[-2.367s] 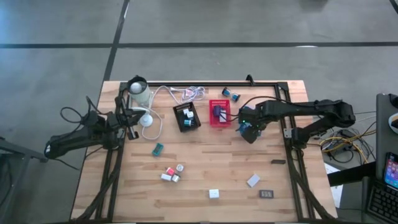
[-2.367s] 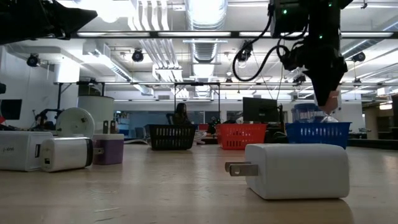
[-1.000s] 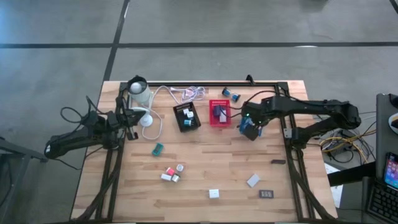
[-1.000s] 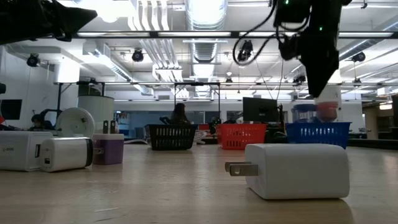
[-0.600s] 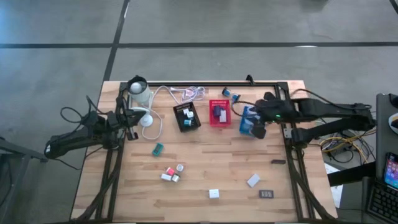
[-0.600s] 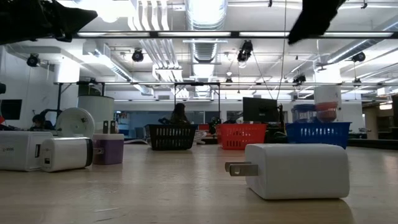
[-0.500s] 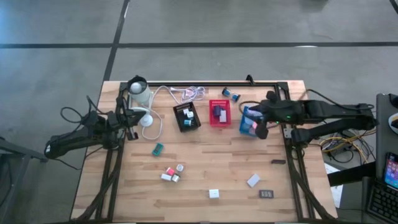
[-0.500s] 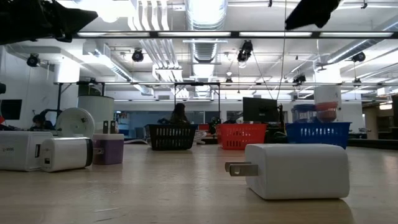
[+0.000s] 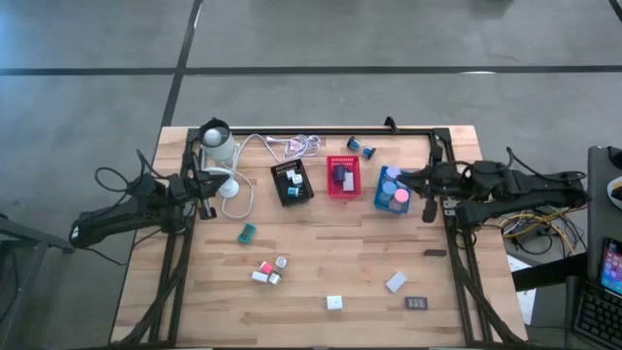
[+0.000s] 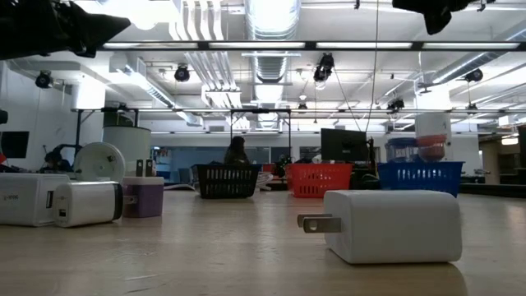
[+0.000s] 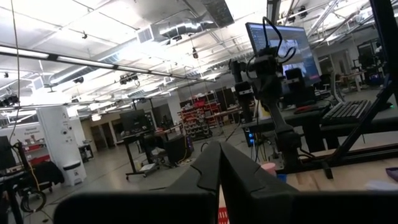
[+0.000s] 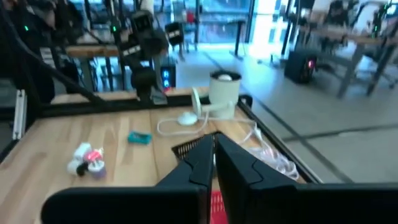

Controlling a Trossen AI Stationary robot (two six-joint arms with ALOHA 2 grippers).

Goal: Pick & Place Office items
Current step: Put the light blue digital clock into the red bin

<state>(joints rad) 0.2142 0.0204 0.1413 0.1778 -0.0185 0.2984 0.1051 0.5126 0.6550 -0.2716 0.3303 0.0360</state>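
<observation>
The office items lie scattered on the wooden table: a teal block (image 9: 247, 231), a cluster of pink and white pieces (image 9: 267, 271), two white blocks (image 9: 334, 302) (image 9: 395, 282) and a dark rectangle (image 9: 418, 303). Pink and lavender rolls (image 9: 397, 196) sit in the blue mesh tray (image 9: 380, 200). My right gripper (image 9: 429, 192) is shut and empty, raised just right of the blue tray; its shut fingers show in the right wrist view (image 12: 212, 151). My left gripper (image 9: 206, 197) waits at the table's left, shut and empty (image 11: 220, 163).
A red tray (image 9: 342, 178) and a black tray (image 9: 292, 182) with pieces stand at the far middle. A white coiled cable (image 9: 292, 147) and a white round device (image 9: 216, 136) lie far left. Two blue rolls (image 9: 361, 148) rest by the far edge.
My right gripper has risen from above the blue tray and drawn back toward the table's right edge. A pink roll stays in the blue tray.
</observation>
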